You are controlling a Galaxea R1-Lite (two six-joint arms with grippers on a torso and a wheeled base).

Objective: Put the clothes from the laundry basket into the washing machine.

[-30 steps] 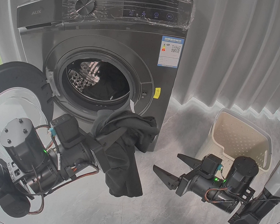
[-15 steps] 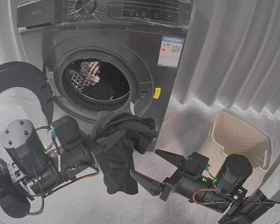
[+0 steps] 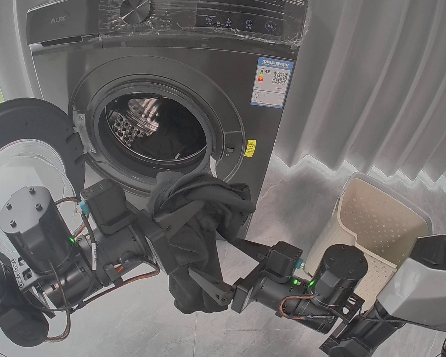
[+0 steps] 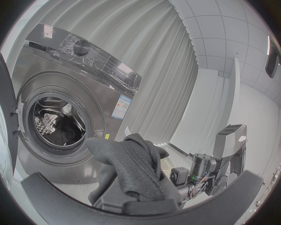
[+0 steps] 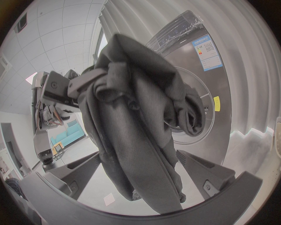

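Note:
A dark grey garment [image 3: 203, 222] hangs bunched in front of the washing machine [image 3: 194, 64], just below its open drum [image 3: 153, 129]. My left gripper [image 3: 188, 216] is shut on the garment's upper folds [image 4: 131, 167]. My right gripper [image 3: 213, 261] is open, its two fingers either side of the garment's hanging lower part [image 5: 140, 126]; one finger [image 5: 85, 170] shows on each side of the cloth. Another dark item [image 3: 171, 139] lies inside the drum. The cream laundry basket [image 3: 385, 225] stands on the floor to the right.
The washer's round door [image 3: 20, 155] is swung open to the left, behind my left arm. White curtains [image 3: 387, 84] hang behind the machine and basket. Bare grey floor [image 3: 243, 352] lies in front.
My right gripper has swept left from beside the basket and now straddles the hanging cloth, still open. The left gripper has held the garment nearly in place.

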